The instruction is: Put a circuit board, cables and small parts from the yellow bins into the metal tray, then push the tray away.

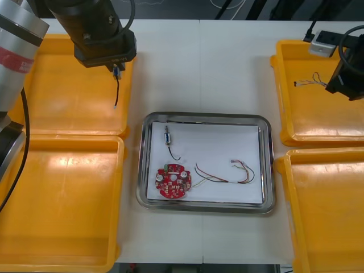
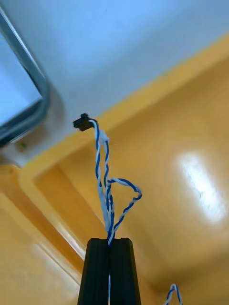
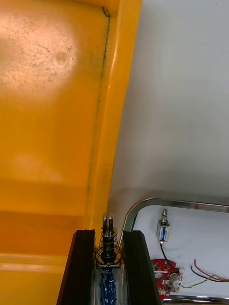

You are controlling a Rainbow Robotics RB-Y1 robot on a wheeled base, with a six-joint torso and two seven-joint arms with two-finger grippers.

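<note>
Over the bins (image 1: 68, 96), left pincer (image 3: 108, 232) is pinching a small metal part (image 3: 109, 245), right pincer (image 2: 109, 239) a twisted cable (image 2: 102, 162). Dangling ends may be snagging rims.

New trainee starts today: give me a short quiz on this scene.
1. True or false: the left gripper, over the far left yellow bin, is shut on a small metal part.
2. The right gripper, over the far right yellow bin, holds: A) a twisted blue and white cable B) a black cable C) nothing.
3. How many round red circuit boards lie in the metal tray?
Key: 1 true; 2 A; 3 one.
</note>
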